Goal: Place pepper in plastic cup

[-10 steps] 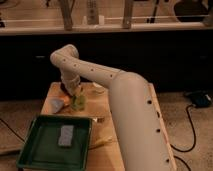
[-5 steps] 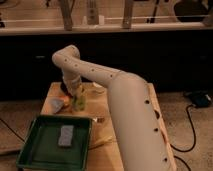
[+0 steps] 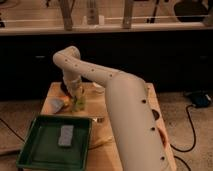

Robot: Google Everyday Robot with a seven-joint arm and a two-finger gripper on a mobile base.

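Note:
My gripper [image 3: 77, 96] hangs at the far left of the wooden table [image 3: 100, 155], at the end of the white arm that reaches across from the right. Directly under it stands the yellow-green plastic cup [image 3: 79, 105], with the gripper's tip at or just above its rim. The pepper is hidden, and I cannot make it out at the gripper or in the cup.
A green tray [image 3: 37, 152] with a grey block [image 3: 65, 135] in it sits at the table's front left. A pale blue-grey item [image 3: 56, 104] and something orange [image 3: 65, 101] lie left of the cup. My arm covers the table's right half.

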